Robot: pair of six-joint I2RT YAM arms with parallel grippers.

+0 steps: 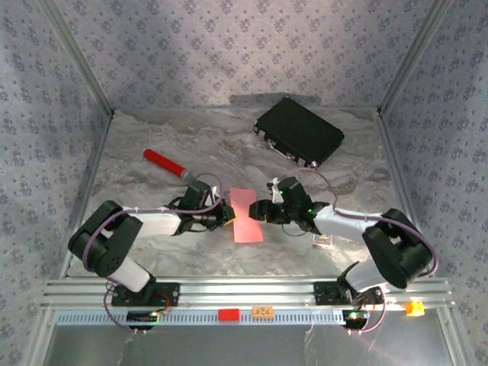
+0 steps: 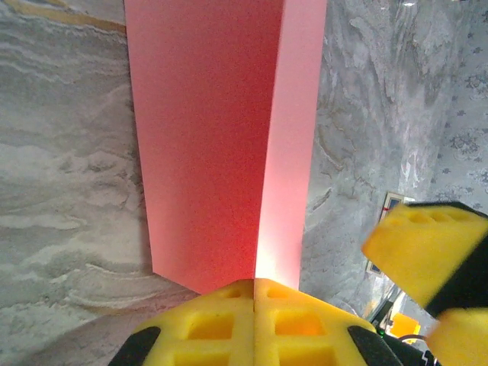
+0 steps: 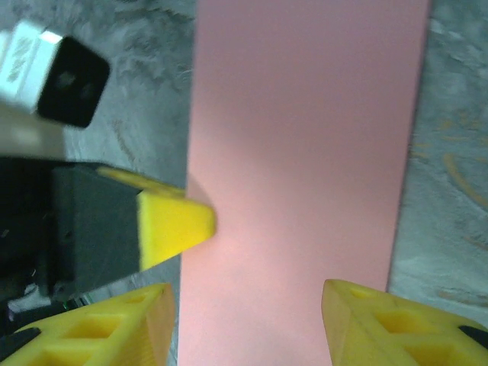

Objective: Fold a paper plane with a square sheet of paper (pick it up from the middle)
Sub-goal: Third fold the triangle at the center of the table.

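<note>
The square sheet of paper (image 1: 245, 215) is salmon pink and lies at the table's middle as a narrow folded rectangle. My left gripper (image 1: 227, 214) is at its left edge. In the left wrist view the yellow pads meet at my left gripper (image 2: 255, 293), shut on the near edge of the paper (image 2: 213, 145), whose crease runs away from the pads. My right gripper (image 1: 260, 212) is at the sheet's right side. Over the paper (image 3: 305, 137) my right gripper (image 3: 248, 320) stands open, its fingers (image 3: 137, 324) apart with nothing between them. The left gripper's yellow tip (image 3: 179, 221) touches the sheet's edge.
A black case (image 1: 299, 131) lies at the back right. A red cylinder with a grey cap (image 1: 166, 163) lies at the back left. A small printed card (image 1: 324, 242) sits by the right arm. Metal frame rails and patterned walls bound the marbled table (image 1: 152, 252).
</note>
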